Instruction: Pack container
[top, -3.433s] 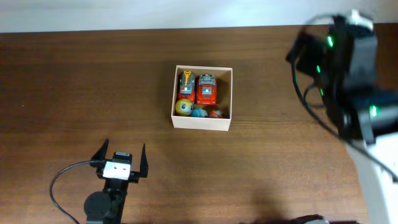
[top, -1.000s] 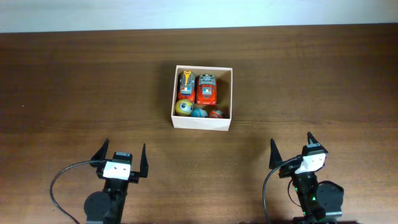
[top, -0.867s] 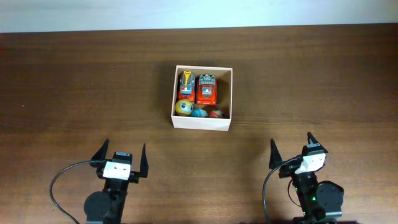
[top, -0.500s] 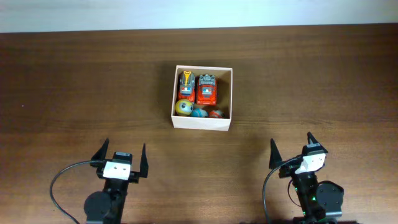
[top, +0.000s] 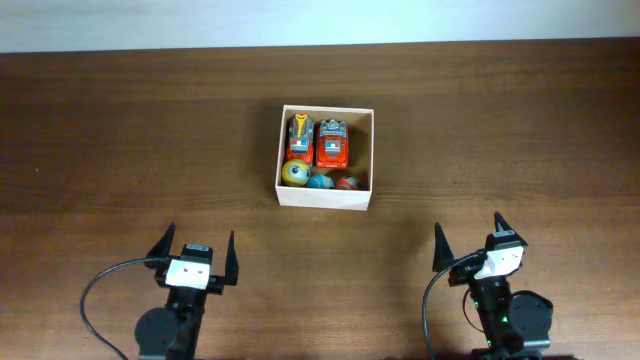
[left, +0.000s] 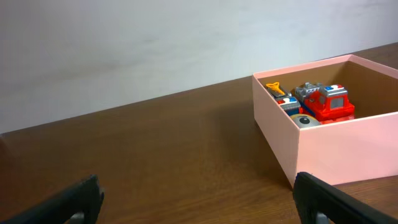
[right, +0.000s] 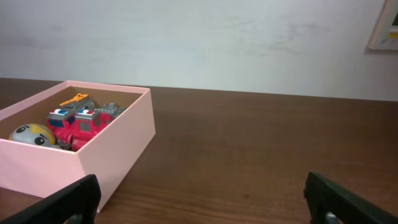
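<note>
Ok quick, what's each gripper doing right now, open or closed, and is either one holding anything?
Left gripper: open, holding nothing.
Right gripper: open, holding nothing.

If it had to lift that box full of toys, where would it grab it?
Probably from above, pinching the box by its right wall, one finger inside and one outside. The walls are thin and upright, and the toy cars leave a bare strip beside that wall.
</note>
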